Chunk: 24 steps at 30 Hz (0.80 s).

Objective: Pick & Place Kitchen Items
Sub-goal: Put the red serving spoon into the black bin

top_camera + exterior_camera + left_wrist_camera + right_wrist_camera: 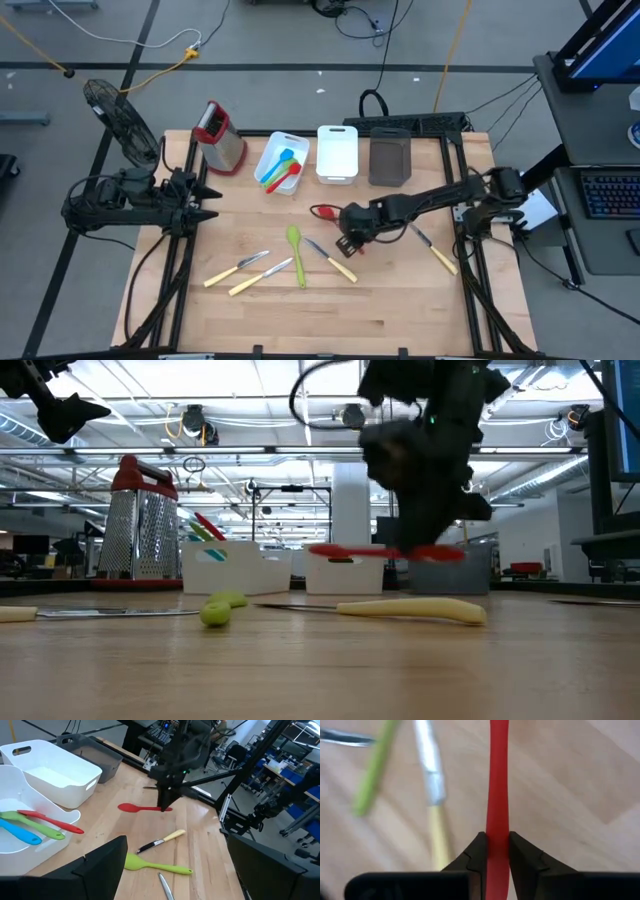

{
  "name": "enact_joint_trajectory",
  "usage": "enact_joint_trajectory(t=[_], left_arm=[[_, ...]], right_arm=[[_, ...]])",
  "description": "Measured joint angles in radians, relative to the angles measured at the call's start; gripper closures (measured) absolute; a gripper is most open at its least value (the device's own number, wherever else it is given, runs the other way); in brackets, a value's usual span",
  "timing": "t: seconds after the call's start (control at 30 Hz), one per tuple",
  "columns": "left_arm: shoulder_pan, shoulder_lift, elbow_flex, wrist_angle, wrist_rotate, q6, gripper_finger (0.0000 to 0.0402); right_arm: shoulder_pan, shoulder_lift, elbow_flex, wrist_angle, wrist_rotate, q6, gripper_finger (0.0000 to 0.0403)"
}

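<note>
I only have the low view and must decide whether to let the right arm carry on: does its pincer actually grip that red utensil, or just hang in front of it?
Observer: It grips it. In the right wrist view the right pincer is shut on the handle of the red spoon.
Operator: Which bin already holds utensils?
Observer: From above, the tilted white bin holds a blue, a green and a red one; the other white bin holds nothing.
Operator: And the left arm?
Observer: The left pincer is open, at the table's left edge, below the grater.
</note>
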Motion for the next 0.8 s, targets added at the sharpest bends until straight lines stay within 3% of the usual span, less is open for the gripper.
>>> enact_joint_trajectory(t=[0.27,0.4,0.6,0.8], left_arm=[[0.0,0.0,0.0,0.0,0.0,0.01,0.005],[0.0,0.0,0.0,-0.001,0.0,0.012,0.005],[0.0,0.0,0.0,-0.001,0.001,0.012,0.005],[0.0,0.0,0.0,0.001,0.001,0.012,0.005]], right_arm=[[-0.024,-0.149,-0.01,0.24,-0.176,-0.024,0.0359],[-0.052,-0.218,-0.063,0.413,-0.257,0.043,0.0359],[-0.108,-0.351,-0.235,0.698,-0.251,0.225,0.0359],[-0.176,-0.523,-0.485,1.007,-0.121,0.426,0.0359]])
